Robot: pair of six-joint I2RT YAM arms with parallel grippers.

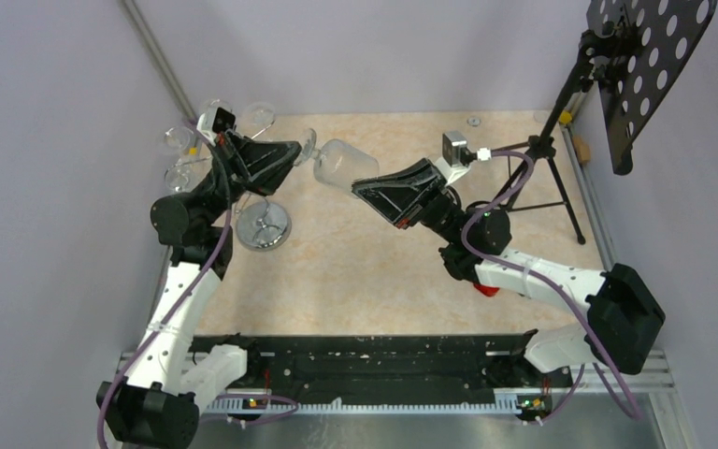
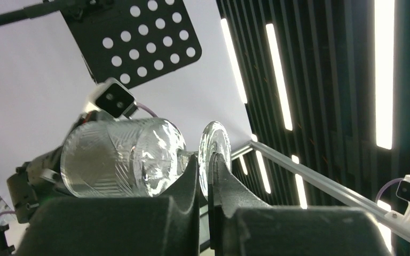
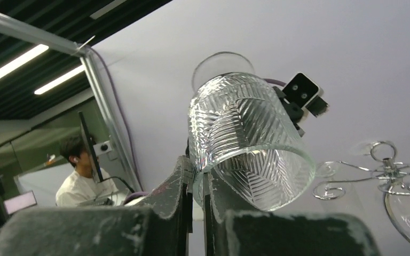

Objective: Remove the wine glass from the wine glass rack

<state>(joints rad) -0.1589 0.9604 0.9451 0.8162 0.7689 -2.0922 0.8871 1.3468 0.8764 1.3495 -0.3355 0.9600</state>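
A clear cut-pattern wine glass (image 1: 341,165) hangs on its side in the air between my two arms, to the right of the chrome wine glass rack (image 1: 264,224). My left gripper (image 1: 296,152) is shut on the glass's round foot (image 2: 214,145), which stands pinched between the black fingers (image 2: 189,178), with the bowl (image 2: 120,157) beyond. My right gripper (image 1: 363,187) is shut on the rim wall of the bowl (image 3: 245,133), one finger inside and one outside. The rack's curled arms (image 3: 385,170) show at the right of the right wrist view.
Other glasses (image 1: 179,142) hang on the rack's arms by the left wall. A black tripod music stand (image 1: 650,65) stands at the back right, its legs (image 1: 561,192) near the right arm. A small clear round piece (image 1: 474,122) lies at the table's far edge.
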